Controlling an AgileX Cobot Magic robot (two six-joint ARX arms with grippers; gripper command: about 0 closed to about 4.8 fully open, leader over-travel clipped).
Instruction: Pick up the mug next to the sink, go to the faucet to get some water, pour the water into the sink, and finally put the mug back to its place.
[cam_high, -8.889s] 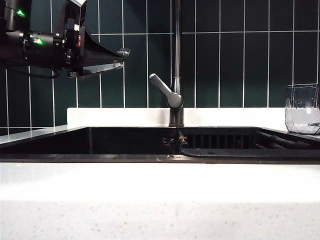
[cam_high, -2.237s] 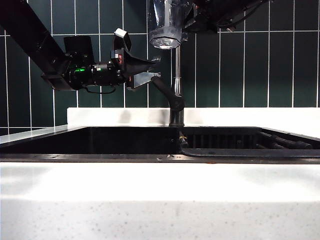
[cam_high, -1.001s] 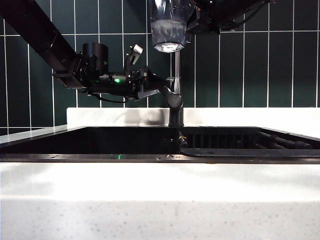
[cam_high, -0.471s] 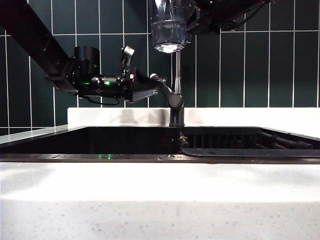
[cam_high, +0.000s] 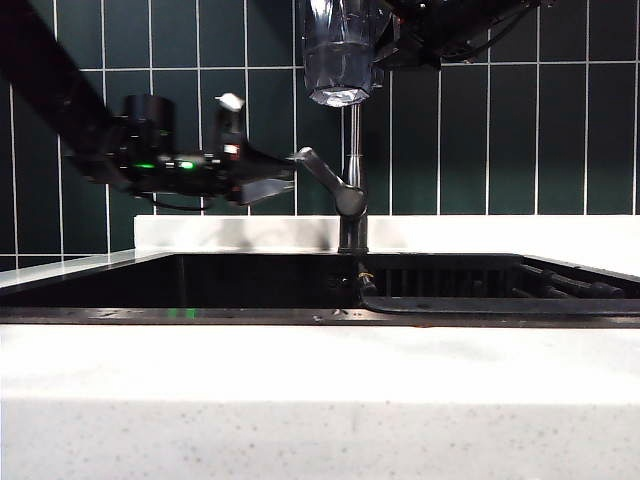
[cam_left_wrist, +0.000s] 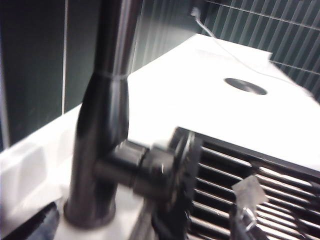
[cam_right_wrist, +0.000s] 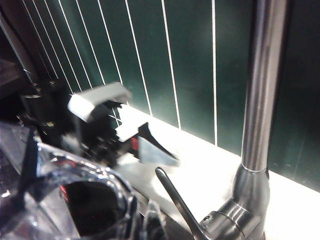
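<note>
Mug under spout, lever released.
My right gripper (cam_high: 385, 40), top centre, clamps the mug (cam_high: 338, 50) below the faucet (cam_high: 352, 150); left gripper (cam_high: 262, 150), jaws wide and empty, sits beside the lever.

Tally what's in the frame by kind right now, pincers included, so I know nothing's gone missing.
Mug: 1, held up high by the right pincer.
Faucet: 1, lever pointing toward the left pincer.
Sink: 1.
Pincers: 2, the left pincer open, just beside the lever.
Total: 5.
</note>
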